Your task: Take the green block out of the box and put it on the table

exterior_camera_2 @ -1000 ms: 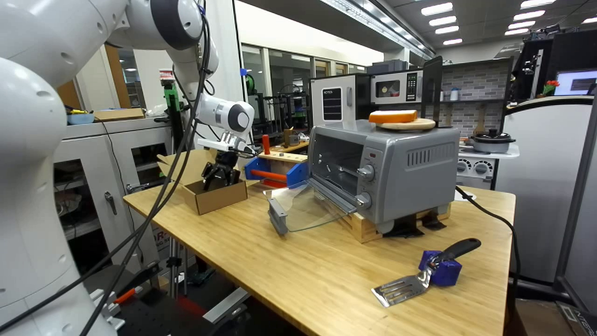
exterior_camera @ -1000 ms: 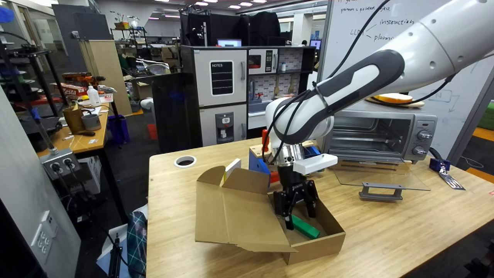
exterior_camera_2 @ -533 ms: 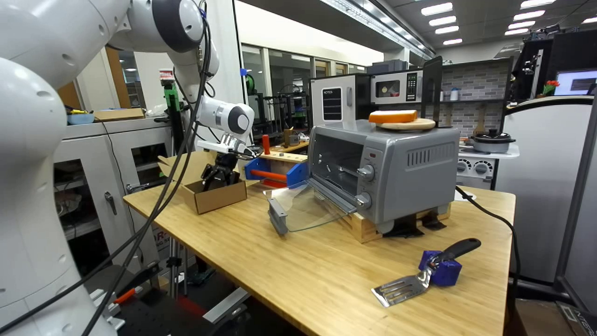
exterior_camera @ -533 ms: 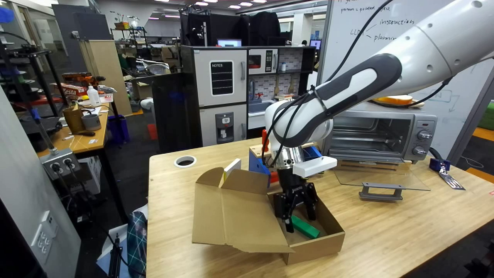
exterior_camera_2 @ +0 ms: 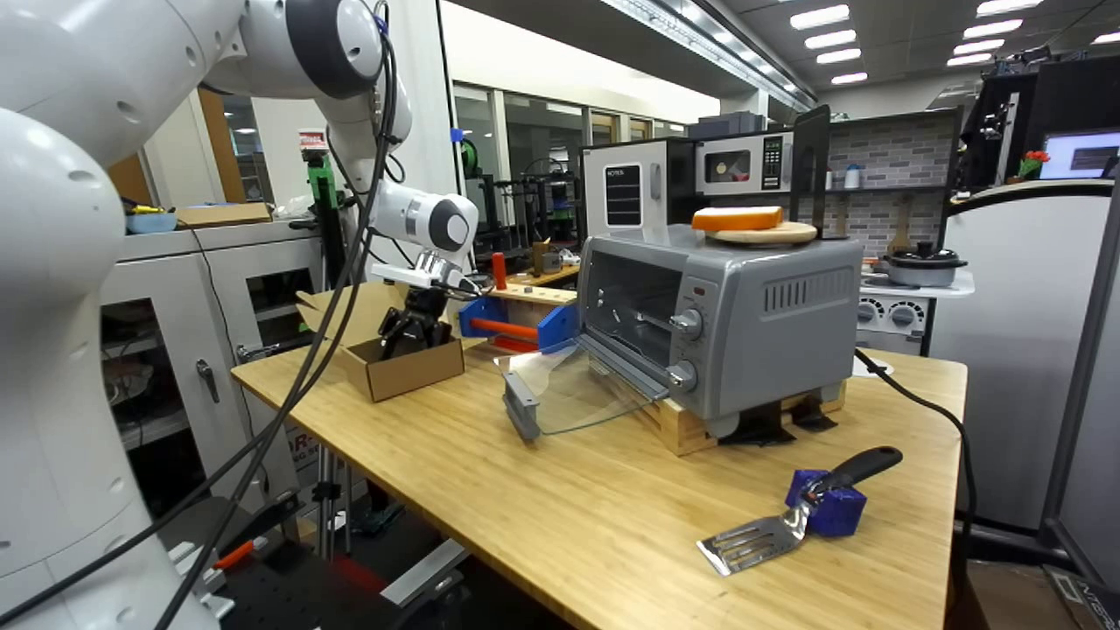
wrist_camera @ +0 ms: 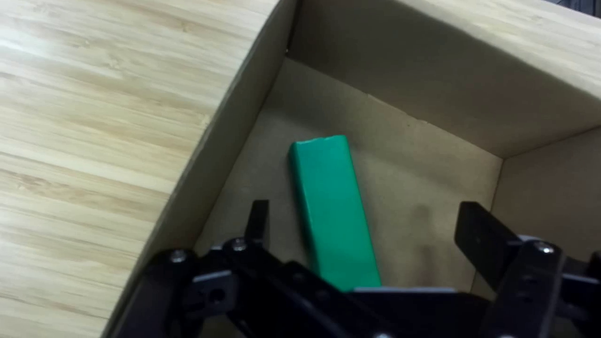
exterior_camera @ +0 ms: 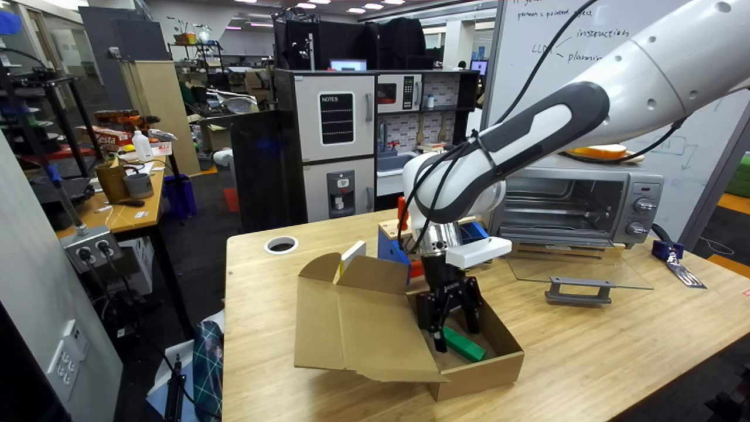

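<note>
In both exterior views we can read "NOTES" on a black rectangular panel of a white door. In an exterior view, the white writing board carries the handwritten "instruction" and, partly hidden, "plannin"; on a red box we read "esta". In an exterior view, a dark flat label shows us "INTE".

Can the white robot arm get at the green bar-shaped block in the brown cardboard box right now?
Probably yes: the black end effector hangs open with its fingertips inside the box, and the wrist view shows the block between them. The folded-out brown cardboard lid leaves the way free.
</note>
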You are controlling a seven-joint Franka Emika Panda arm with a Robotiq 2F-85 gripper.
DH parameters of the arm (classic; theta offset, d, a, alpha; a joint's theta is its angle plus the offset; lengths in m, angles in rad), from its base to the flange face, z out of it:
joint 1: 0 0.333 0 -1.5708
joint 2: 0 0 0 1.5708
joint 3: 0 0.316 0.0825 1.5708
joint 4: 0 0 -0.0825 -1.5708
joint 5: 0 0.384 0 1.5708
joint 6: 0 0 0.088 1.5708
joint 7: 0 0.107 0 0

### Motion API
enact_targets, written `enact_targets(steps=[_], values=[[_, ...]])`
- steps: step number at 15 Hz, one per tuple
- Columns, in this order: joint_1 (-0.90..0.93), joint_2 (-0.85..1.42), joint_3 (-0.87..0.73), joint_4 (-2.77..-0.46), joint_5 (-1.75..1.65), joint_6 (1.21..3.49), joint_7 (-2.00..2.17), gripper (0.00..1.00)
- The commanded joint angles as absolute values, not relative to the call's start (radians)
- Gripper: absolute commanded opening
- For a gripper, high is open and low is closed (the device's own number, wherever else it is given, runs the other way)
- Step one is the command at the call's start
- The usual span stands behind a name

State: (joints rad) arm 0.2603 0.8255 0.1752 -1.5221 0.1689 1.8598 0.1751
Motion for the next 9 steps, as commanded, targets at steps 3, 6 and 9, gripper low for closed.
enact_targets(steps=[3,6,9], values=[[0.245,0.849,0.181,-1.497,0.188,1.852,0.132,1.0],[0.245,0.851,0.173,-1.497,0.183,1.851,0.14,1.0],[0.235,0.856,0.178,-1.493,0.198,1.845,0.137,1.0]])
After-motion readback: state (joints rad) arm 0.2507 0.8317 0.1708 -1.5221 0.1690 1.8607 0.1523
